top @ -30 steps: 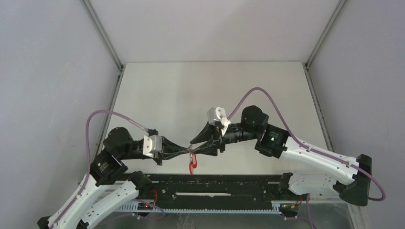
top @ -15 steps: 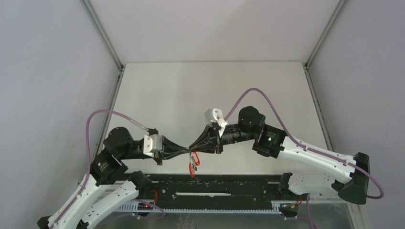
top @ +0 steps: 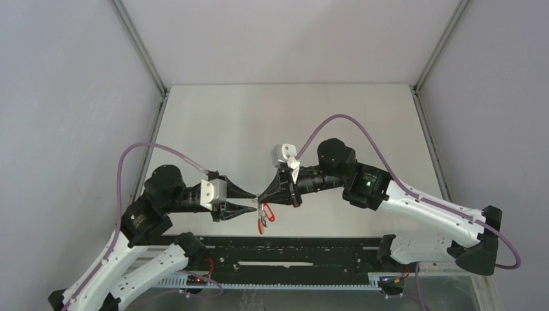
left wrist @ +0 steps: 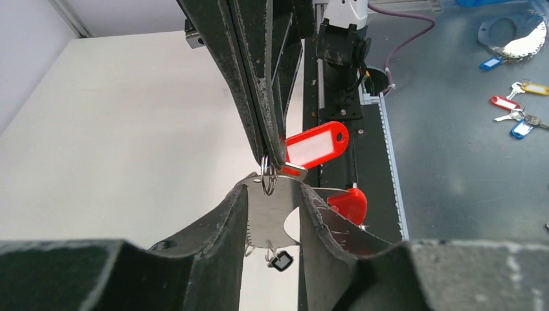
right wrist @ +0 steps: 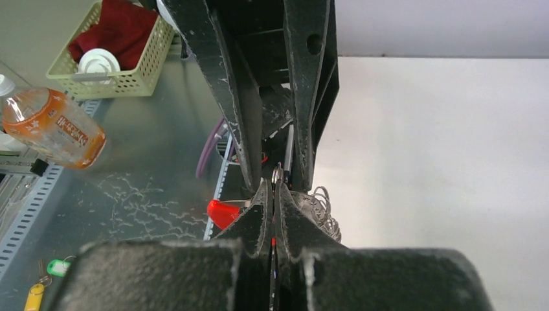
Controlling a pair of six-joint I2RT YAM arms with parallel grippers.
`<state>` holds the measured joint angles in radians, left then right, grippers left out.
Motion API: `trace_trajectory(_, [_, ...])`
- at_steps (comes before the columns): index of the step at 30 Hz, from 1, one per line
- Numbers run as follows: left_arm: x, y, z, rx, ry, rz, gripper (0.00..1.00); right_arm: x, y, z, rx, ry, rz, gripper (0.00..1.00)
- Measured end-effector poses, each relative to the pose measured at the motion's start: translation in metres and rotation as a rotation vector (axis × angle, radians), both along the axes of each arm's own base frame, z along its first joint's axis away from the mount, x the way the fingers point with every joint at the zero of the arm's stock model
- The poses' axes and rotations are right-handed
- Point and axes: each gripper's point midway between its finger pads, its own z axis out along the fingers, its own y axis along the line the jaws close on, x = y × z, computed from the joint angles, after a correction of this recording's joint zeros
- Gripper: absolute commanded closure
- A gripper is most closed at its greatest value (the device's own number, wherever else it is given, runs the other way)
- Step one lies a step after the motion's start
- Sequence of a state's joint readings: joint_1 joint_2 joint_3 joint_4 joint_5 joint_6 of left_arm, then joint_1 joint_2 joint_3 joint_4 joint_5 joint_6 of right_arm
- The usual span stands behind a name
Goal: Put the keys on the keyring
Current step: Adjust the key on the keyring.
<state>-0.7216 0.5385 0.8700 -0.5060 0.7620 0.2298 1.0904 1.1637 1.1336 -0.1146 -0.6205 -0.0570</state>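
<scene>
**A:** Start at the left. What is the left tool doing?

**B:** The left tool (top: 254, 201) is released. Its jaws stand apart, one finger on either side of the keyring (left wrist: 266, 176) and just under it in the left wrist view. A flat silvery piece of the keys (left wrist: 265, 220) sits in the gap below the keyring. I can't tell whether either finger touches it.

**A:** And the keyring itself?

**B:** It's held in the air above the counter (left wrist: 129, 129), right where the two tool tips meet. The red tag (left wrist: 316, 144) hangs just beside the keyring, on the side toward the arm bases.

**A:** And on the right?

**B:** The right tool (right wrist: 272, 194) is clenched hard on the keyring. It pinches the thin wire at its very tips, nose to nose with the left tool.

**A:** So which step is this?

**B:** I'd say the threading step. The right tool carries the keyring, and the left one is free to take a fresh hold. Whether any key sits on the keyring is too small to make out.

**A:** What does the next move need?

**B:** Probably the left tool closing on a key just beside the keyring and working its hole onto the split end. The right tool would open just after the left one closes, then close again. That calls for fine alignment, and a slip could drop the bunch onto the counter.
</scene>
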Motion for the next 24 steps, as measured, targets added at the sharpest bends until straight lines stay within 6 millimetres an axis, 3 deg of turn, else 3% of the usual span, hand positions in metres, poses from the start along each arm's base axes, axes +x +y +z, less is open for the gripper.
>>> trace_trajectory(8, [-0.007,0.007,0.008,0.082,-0.026,-0.04,0.64,0.003,0.001,-0.008,-0.167,-0.006,-0.019,1.0])
trace_trajectory(19, [-0.003,0.007,-0.018,0.189,0.007,-0.061,0.77,-0.002,0.006,-0.026,-0.353,-0.001,0.024,1.0])
trace_trajectory(24, [-0.003,0.008,-0.019,0.196,-0.001,-0.065,0.74,-0.004,0.008,-0.021,-0.383,-0.004,0.038,1.0])
